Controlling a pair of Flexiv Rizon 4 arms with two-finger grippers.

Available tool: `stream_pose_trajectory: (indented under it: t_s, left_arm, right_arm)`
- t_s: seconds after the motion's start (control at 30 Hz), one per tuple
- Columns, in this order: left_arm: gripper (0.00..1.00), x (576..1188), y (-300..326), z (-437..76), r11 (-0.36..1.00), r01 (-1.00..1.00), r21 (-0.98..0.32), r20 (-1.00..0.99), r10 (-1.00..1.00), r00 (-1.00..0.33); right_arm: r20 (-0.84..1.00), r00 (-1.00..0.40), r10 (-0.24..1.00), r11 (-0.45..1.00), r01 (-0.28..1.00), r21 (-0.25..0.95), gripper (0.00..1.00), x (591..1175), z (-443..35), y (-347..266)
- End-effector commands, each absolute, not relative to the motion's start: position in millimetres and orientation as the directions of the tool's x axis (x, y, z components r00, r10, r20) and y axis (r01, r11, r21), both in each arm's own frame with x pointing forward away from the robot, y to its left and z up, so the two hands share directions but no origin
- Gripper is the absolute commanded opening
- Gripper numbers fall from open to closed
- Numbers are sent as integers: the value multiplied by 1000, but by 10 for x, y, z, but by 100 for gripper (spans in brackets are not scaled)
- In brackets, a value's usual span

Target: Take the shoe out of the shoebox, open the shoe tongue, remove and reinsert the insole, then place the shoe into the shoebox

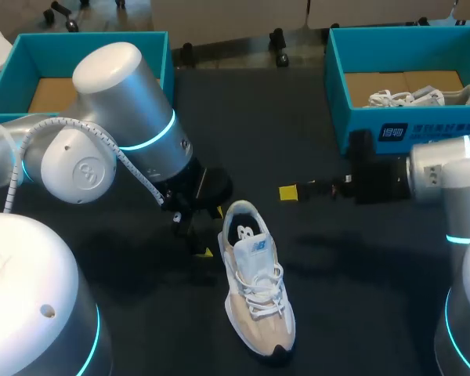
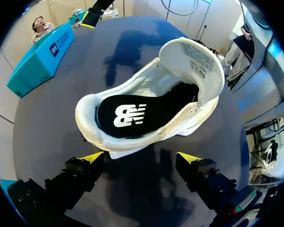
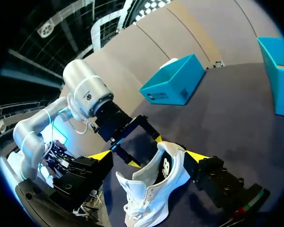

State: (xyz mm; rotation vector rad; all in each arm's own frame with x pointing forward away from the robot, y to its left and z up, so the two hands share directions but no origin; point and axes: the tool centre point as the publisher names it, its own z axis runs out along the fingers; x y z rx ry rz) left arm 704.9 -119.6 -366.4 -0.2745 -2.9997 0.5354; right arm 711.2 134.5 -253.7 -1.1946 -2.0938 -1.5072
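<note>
1. One shoe (image 1: 254, 282) lies on the table at the head view's lower centre, outside both teal boxes: left box (image 1: 63, 37) upper left, right box (image 1: 352, 125) upper right.
2. Tongue (image 2: 194, 56) is folded back and the insole (image 2: 132, 113) is seated inside. The insole step looks to be in hand.
3. Left gripper (image 2: 141, 158) is spread wide and empty, just left of the heel.
4. Right gripper (image 3: 147, 155) is also spread and empty, clear of the shoe at the head view's middle right.
5. Next move probably calls for pinching the insole's heel edge while the other claw steadies the shoe.
</note>
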Motion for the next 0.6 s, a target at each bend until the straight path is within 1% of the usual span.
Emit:
stream_pose_trajectory:
  t_s: [0.03, 0.13, 0.17, 0.23, 0.3, 0.33, 0.4, 0.47, 0.6]
  left_arm:
    - [100, 7052, -1200, -3669, 923, 162, -349, 49, 191, -980]
    - [100, 7088, -1206, -3650, 922, 164, -350, 61, 197, -979]
    - [100, 7103, -1208, -3645, 923, 166, -347, 59, 198, -978]
    - [100, 7156, -1207, -3621, 928, 173, -332, 58, 203, -978]
    - [100, 7198, -1183, -3584, 928, 179, -328, 49, 206, -977]
    - [100, 7227, -1169, -3567, 928, 183, -324, 53, 211, -976]
    - [100, 7275, -1143, -3537, 932, 176, -317, 62, 205, -977]
    - [100, 7337, -1113, -3505, 937, 172, -305, 76, 204, -976]
    - [100, 7380, -1047, -3459, 948, 165, -271, 84, 194, -977]
  right_arm:
    - [644, -606, 467, 104, 761, 640, 100, 7064, -2507, 1327]
    - [644, -606, 467, 104, 761, 640, 100, 7064, -2507, 1327]
    - [663, -599, 449, 114, 774, 623, 100, 7075, -2537, 1320]
    - [692, -538, 481, 153, 829, 538, 100, 7092, -2550, 1251]
    - [715, -519, 468, 195, 850, 490, 100, 7081, -2504, 1187]
    - [713, -506, 485, 203, 858, 471, 100, 7078, -2473, 1150]
    - [717, -514, 470, 250, 857, 450, 100, 7069, -2432, 1103]
    - [705, -501, 501, 284, 865, 413, 100, 7070, -2385, 1035]
    - [702, -507, 501, 359, 859, 364, 100, 7076, -2325, 979]
